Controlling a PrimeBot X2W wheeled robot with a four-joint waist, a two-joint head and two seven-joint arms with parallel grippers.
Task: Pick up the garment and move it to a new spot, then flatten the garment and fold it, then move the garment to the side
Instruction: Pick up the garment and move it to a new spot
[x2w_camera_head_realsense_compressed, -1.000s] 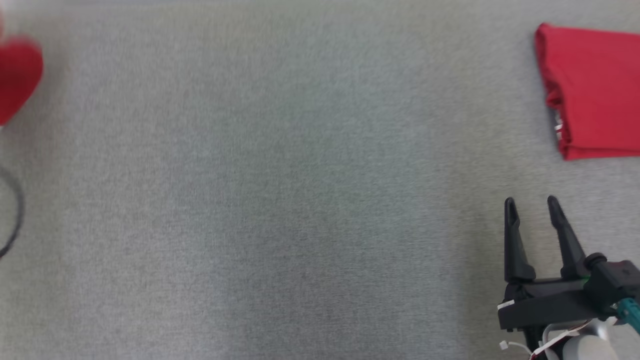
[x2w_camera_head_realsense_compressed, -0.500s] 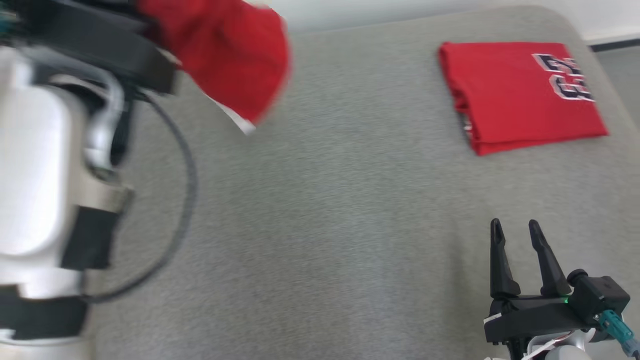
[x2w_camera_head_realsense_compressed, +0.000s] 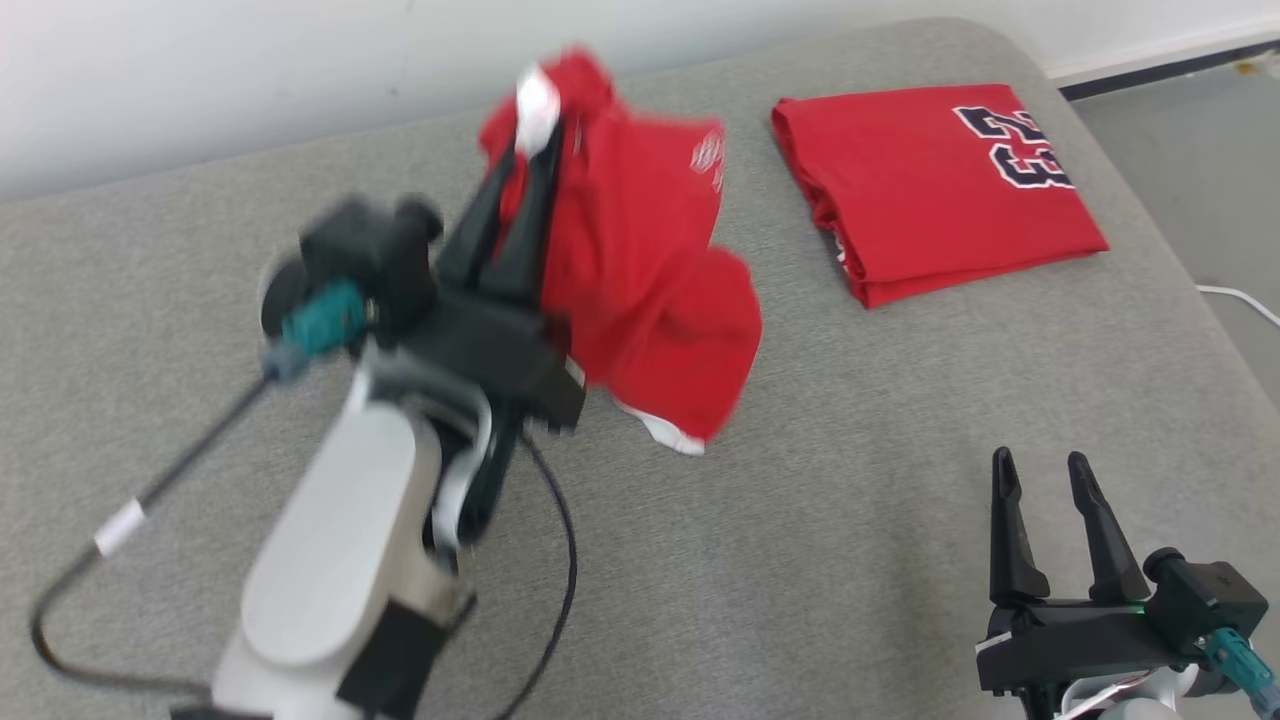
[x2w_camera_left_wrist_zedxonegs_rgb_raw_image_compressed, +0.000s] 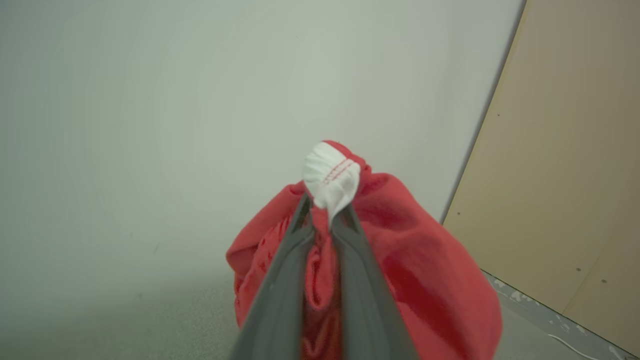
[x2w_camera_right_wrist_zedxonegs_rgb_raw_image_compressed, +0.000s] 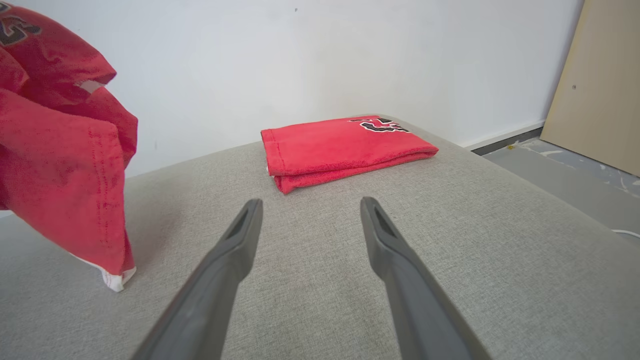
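A crumpled red garment (x2w_camera_head_realsense_compressed: 650, 290) with white trim hangs in the air above the grey cushioned surface (x2w_camera_head_realsense_compressed: 820, 560). My left gripper (x2w_camera_head_realsense_compressed: 535, 130) is shut on its bunched white hem, and the cloth drapes down to the right of the fingers. In the left wrist view that gripper (x2w_camera_left_wrist_zedxonegs_rgb_raw_image_compressed: 327, 212) pinches the white edge with the red garment (x2w_camera_left_wrist_zedxonegs_rgb_raw_image_compressed: 435, 285) bulging behind. The right wrist view shows the hanging garment (x2w_camera_right_wrist_zedxonegs_rgb_raw_image_compressed: 65, 165) at the left, its lowest tip near the cushion. My right gripper (x2w_camera_head_realsense_compressed: 1040, 475) stands open and empty at the lower right; its own view shows the gripper (x2w_camera_right_wrist_zedxonegs_rgb_raw_image_compressed: 310, 210) spread over bare cushion.
A second red garment (x2w_camera_head_realsense_compressed: 940, 185) with a dark number lies folded at the back right of the cushion, also the folded garment (x2w_camera_right_wrist_zedxonegs_rgb_raw_image_compressed: 345, 147) ahead of my right fingers. A black cable (x2w_camera_head_realsense_compressed: 560, 560) loops beside my left arm. A white wall (x2w_camera_head_realsense_compressed: 200, 80) backs the cushion; floor (x2w_camera_head_realsense_compressed: 1200, 160) lies right.
The head camera has swung, so the whole picture shifted. My left arm with the red garment has come from the left edge toward the middle. The right gripper stays open.
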